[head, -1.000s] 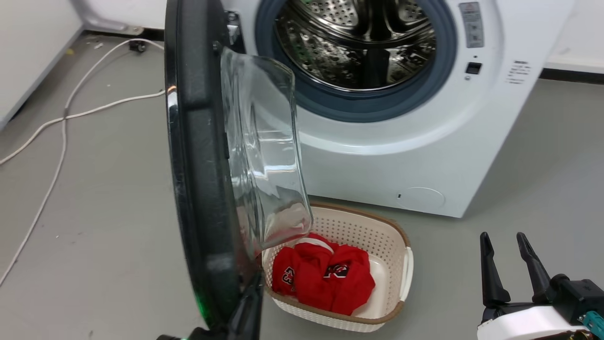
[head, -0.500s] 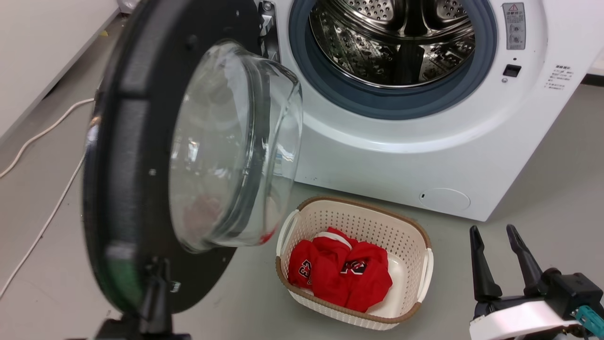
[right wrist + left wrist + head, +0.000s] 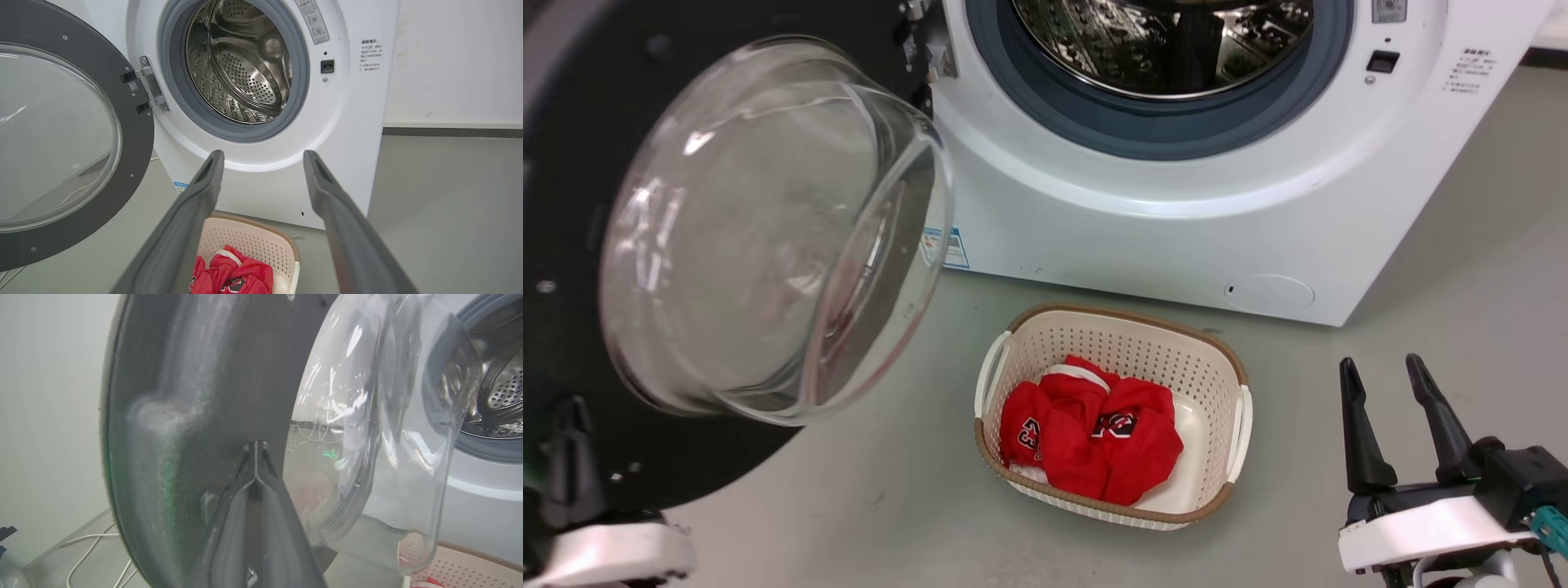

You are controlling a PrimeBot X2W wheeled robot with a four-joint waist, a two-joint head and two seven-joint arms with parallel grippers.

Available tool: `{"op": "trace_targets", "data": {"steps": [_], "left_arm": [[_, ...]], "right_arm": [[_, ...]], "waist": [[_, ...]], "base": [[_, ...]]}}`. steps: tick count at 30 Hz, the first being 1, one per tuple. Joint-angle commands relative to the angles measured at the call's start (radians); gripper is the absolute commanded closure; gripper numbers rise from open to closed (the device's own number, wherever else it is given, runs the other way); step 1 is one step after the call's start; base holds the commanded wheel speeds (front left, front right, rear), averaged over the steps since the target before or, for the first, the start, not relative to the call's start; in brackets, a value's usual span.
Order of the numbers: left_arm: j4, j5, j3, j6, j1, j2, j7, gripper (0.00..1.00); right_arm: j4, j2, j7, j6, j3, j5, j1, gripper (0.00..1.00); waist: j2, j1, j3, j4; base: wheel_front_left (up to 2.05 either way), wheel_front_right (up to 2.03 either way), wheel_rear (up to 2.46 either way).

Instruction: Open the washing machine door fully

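The washing machine door [image 3: 572,147] is a black ring with a clear bulging glass bowl [image 3: 768,229]. It stands swung far out to the left of the white washing machine [image 3: 1143,237], and the steel drum [image 3: 1168,41] is exposed. My left gripper [image 3: 570,412] is shut, with its tip at the door's black inner face near the lower edge. In the left wrist view the left gripper [image 3: 255,447] lies against the door [image 3: 184,396] beside the glass bowl [image 3: 388,416]. My right gripper [image 3: 1380,363] is open and holds nothing, low at the right, away from the machine. In the right wrist view the right gripper [image 3: 263,157] points at the machine front [image 3: 347,102] and the door [image 3: 139,122].
A cream perforated basket [image 3: 1127,314] holding red clothes [image 3: 1094,433] sits on the grey floor just in front of the machine, between the door and my right gripper. White cables [image 3: 90,555] lie on the floor behind the door. A wall runs along the left.
The door has swung further open to the left, from edge-on to showing its inner face. My left gripper went with it. The head camera has shifted; the right gripper stays open.
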Motion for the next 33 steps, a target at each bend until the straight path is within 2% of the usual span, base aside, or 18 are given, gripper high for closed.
{"op": "trace_targets", "data": {"steps": [1,10,18,24,33], "left_arm": [[0.004,-0.003,0.025,-0.001,-0.025,0.014,-0.003,1.0],[0.102,0.01,0.173,-0.04,-0.128,0.066,-0.003,1.0],[0.184,0.03,0.244,-0.079,-0.167,0.069,-0.002,1.0],[0.188,0.057,0.264,-0.094,-0.14,0.023,-0.002,1.0],[0.056,0.083,0.272,-0.128,-0.033,-0.128,-0.003,1.0]], "right_arm": [[-0.007,0.001,0.001,0.0,-0.001,-0.004,-0.015,0.0],[-0.019,0.001,0.0,0.0,0.001,-0.012,-0.05,0.0],[-0.013,0.001,-0.007,0.0,-0.002,-0.013,-0.06,0.0],[0.001,0.001,-0.009,0.0,-0.002,-0.005,-0.045,0.0],[0.03,0.001,-0.012,0.0,0.001,0.007,-0.023,0.0]], "waist": [[0.0,0.0,0.013,-0.008],[0.0,0.0,0.063,-0.024],[0.0,0.0,0.061,-0.036],[0.0,0.0,0.03,-0.041],[0.0,0.0,-0.045,-0.057]], "base": [[0.0,0.0,0.0],[0.0,0.0,0.0],[0.0,0.0,0.0],[0.0,0.0,0.0],[0.0,0.0,0.0]]}}
